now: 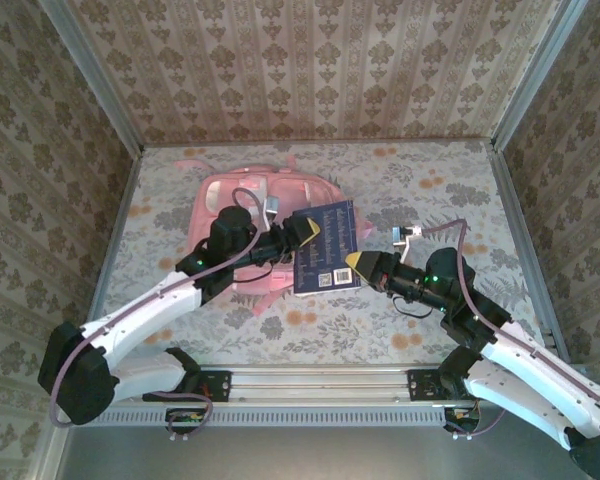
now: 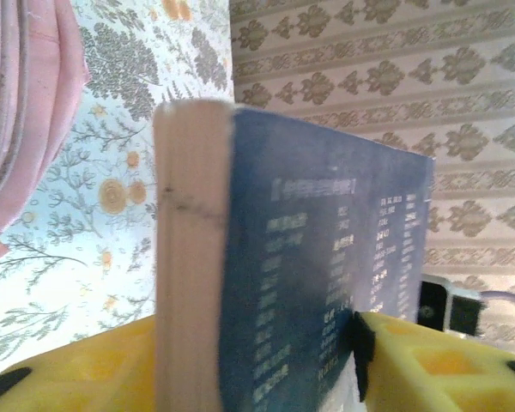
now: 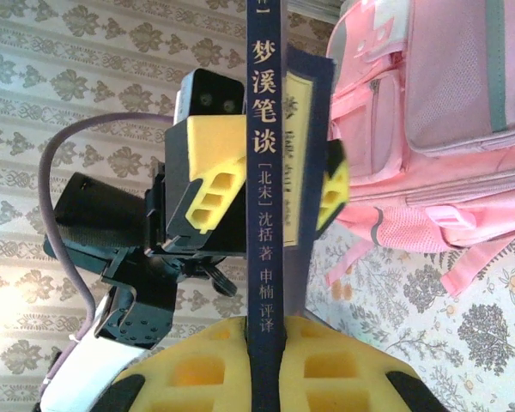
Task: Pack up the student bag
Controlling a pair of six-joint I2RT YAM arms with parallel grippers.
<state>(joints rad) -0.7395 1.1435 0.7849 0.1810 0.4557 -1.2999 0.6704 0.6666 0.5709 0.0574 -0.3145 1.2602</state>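
Right wrist view: two grippers are sharing one dark blue book (image 3: 266,129) beside the student bag (image 3: 446,103).

Nearest, at the bottom edge, the right gripper (image 3: 268,336) is pinching the book's lower end, its jaws nearly together on it, holding it on edge. Just beyond, mid-frame, the left gripper (image 3: 273,176) is closing on the same book across its thickness, jaws about half apart with yellow fingers (image 3: 213,184) on both sides. This is probably a handover, with one arm steadying while the other takes over. Farther back, at the upper right, the student bag is lying on the floral table (image 3: 472,343) just beside the book, likely waiting to receive it.
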